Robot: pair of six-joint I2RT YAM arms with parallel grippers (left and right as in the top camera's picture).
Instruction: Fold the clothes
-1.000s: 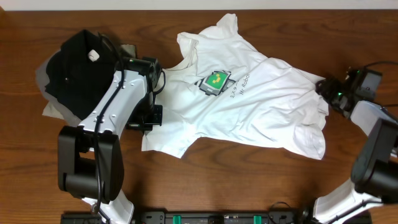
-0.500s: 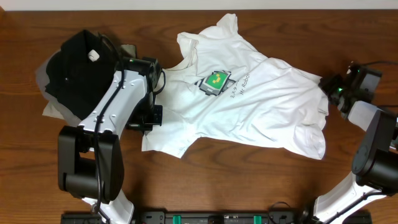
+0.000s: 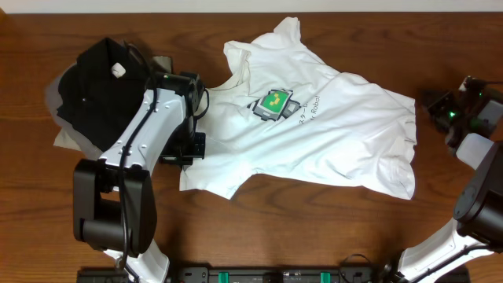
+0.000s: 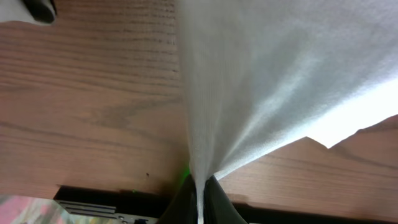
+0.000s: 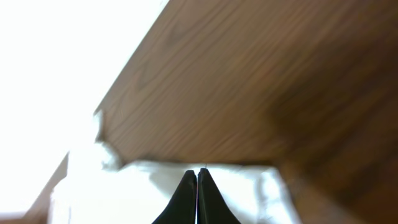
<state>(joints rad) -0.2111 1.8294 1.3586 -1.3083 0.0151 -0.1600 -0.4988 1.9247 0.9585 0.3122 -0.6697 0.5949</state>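
Note:
The clothes, a white T-shirt with a green-and-grey robot print, lie spread face up across the middle of the table. My left gripper is at the shirt's left edge. In the left wrist view it is shut on a pinch of white fabric that fans upward from the jaws. My right gripper hovers to the right of the shirt's right edge, apart from it. In the right wrist view its fingers are pressed together with nothing between them, the shirt lying beyond.
A black folded garment with a white tag rests on a grey folded garment at the back left, beside my left arm. The table's far edge runs along the top. Bare wood lies in front of the shirt.
My right gripper has drawn back to the right, off the shirt's edge, and shut. The shirt's right edge now lies flatter and further right. The left arm has not moved.

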